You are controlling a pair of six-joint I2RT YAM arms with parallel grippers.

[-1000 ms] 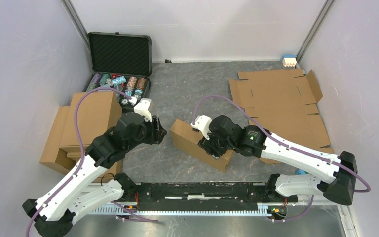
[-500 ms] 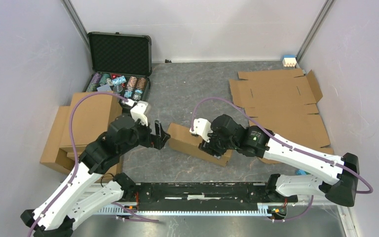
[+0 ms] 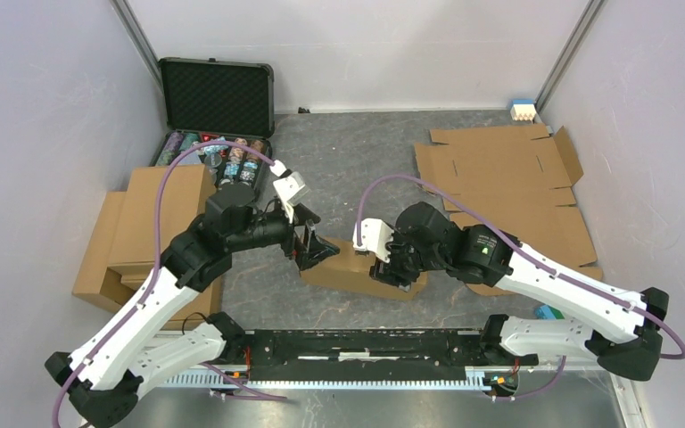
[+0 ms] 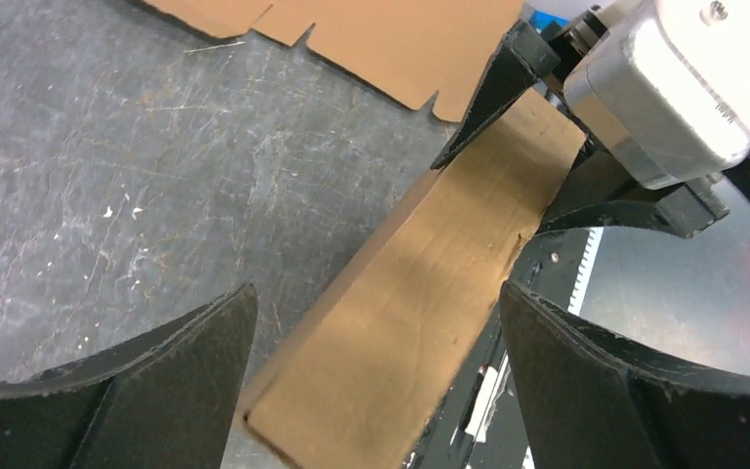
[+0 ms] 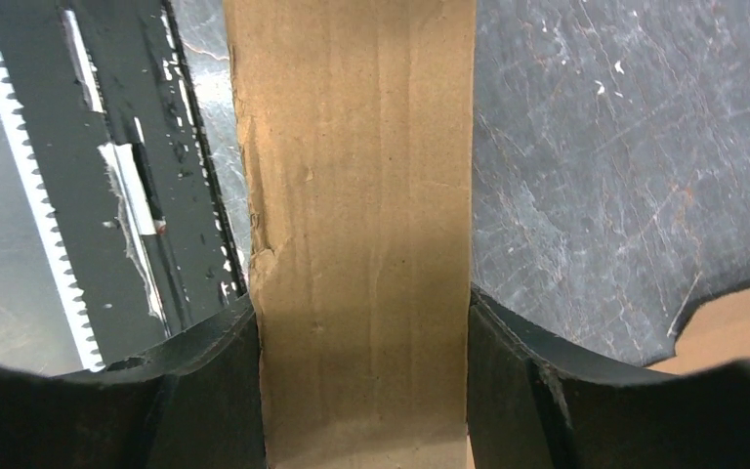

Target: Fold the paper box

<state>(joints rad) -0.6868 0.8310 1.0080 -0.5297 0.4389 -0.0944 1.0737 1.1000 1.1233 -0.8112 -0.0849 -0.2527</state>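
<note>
Cardboard's closed up into a long, flat box [image 3: 357,267]. It is held up in the air above about the centre of the grey tabletop [image 3: 348,160], close to the near edge and just past the black rail [image 3: 366,343] between your two bases, running roughly left to right.

Your right arm comes in low from its base, with the forearm stretched left across the tabletop and the wrist pointing at the box's right end. Right pincer [image 5: 361,322] is clamped across the box's width, about halfway open, and both fingers [image 5: 205,391] press flat on the long sides.

Your left arm goes up from its base, bends at the elbow, and the wrist swings right and tips down at the box's left end. Left pincer [image 4: 376,322] is spread as wide as it goes, one finger on each side of that end. There's a gap on the rail side, so it's not gripping anything.

Flat blanks [image 3: 508,187] lie off to the right, well apart from the box.
</note>
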